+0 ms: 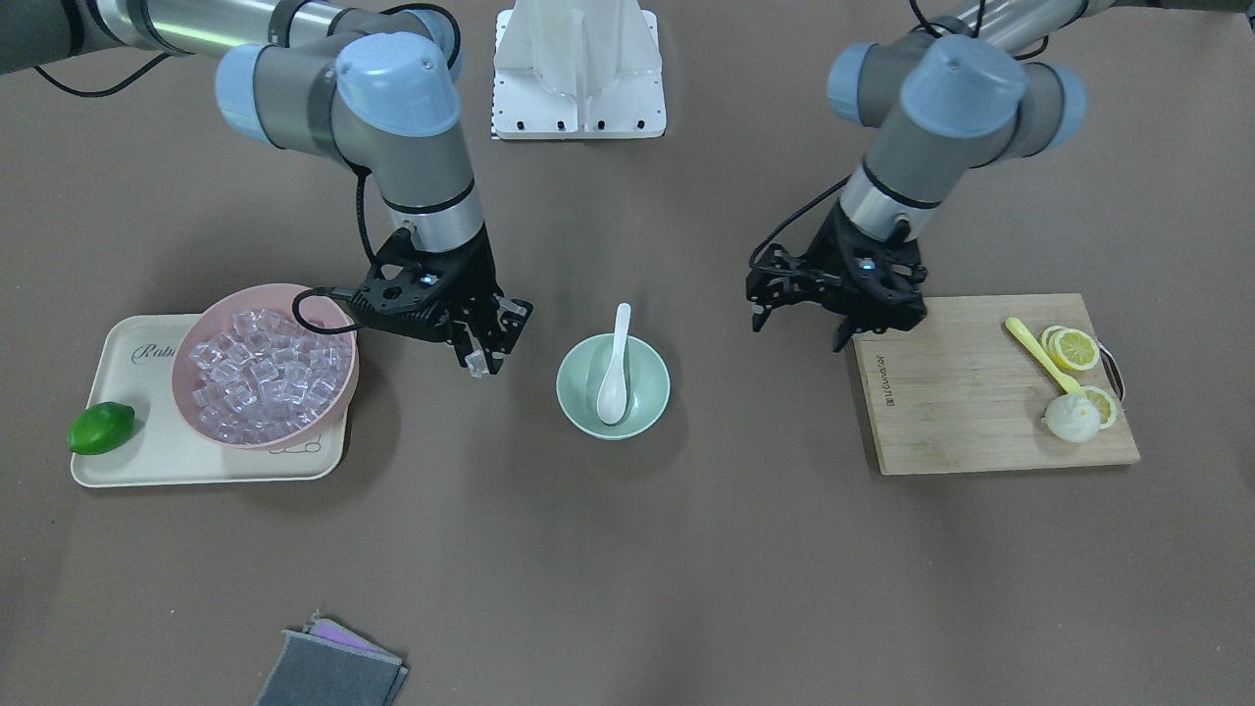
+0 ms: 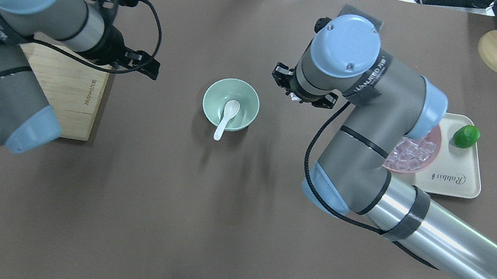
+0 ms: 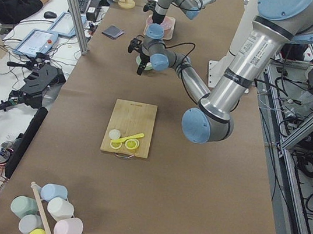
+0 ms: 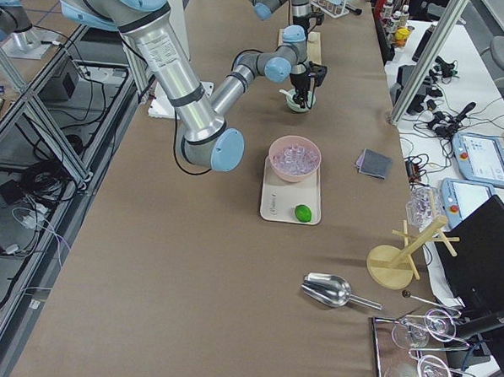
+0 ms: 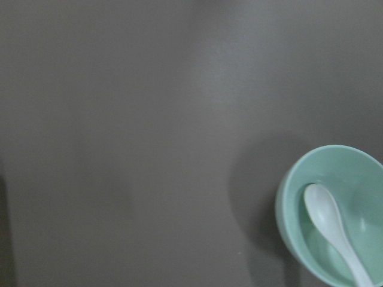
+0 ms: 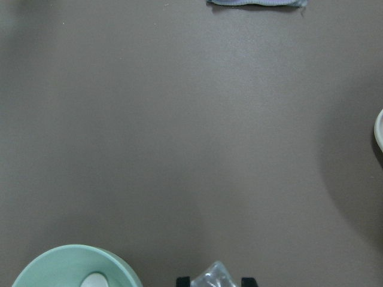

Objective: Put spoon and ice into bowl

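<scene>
Spoon (image 1: 615,368) is already in the bowl (image 1: 578,394), handle over the rim. That half is done. Right gripper (image 1: 482,361), just beside the bowl, is clamped on one ice cube (image 6: 214,275), which isn't in yet. The ice pile (image 1: 260,373) sits farther out that side. Left gripper (image 1: 799,333) hangs opposite, jaws apart, empty.

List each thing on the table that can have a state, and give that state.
Green bowl: upright, no ice inside.
Spoon: lying in the green bowl, handle over the rim.
Right hand: shut on an ice cube, short of the green bowl.
Left hand: open, empty.
Pink bowl: heaped with ice.
Lemon: sliced.
Lime: whole.
</scene>
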You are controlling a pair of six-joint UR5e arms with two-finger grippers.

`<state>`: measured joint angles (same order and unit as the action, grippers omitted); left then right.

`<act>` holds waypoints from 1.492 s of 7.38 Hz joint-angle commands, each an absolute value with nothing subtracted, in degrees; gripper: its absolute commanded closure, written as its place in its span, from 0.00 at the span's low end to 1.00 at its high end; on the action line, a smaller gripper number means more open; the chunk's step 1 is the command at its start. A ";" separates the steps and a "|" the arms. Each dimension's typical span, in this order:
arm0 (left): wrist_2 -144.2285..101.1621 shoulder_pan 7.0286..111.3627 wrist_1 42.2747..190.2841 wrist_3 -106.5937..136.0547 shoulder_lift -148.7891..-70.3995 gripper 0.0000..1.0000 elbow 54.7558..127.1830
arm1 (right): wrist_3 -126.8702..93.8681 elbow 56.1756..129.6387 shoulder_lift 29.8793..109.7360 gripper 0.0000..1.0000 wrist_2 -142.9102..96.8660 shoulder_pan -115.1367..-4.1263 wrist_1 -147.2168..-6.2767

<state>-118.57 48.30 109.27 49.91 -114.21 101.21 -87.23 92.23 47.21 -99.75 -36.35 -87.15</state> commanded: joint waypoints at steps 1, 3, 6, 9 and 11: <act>-123.05 54.65 109.16 41.95 -110.22 0.02 101.78 | -91.84 82.83 39.50 1.00 -95.81 -33.67 -86.66; -123.22 55.55 108.98 41.75 -110.21 0.02 101.60 | -92.11 80.87 37.88 1.00 -95.45 -31.39 -82.21; -123.14 55.72 108.90 41.84 -110.04 0.02 101.52 | -93.34 77.70 36.12 1.00 -93.69 -29.79 -78.76; -123.05 55.81 108.81 41.84 -109.95 0.02 101.43 | -93.78 77.78 36.04 0.01 -93.78 -29.79 -78.58; -123.05 55.72 109.33 41.75 -109.69 0.02 101.60 | -93.52 78.92 36.03 0.00 -95.52 -30.14 -79.10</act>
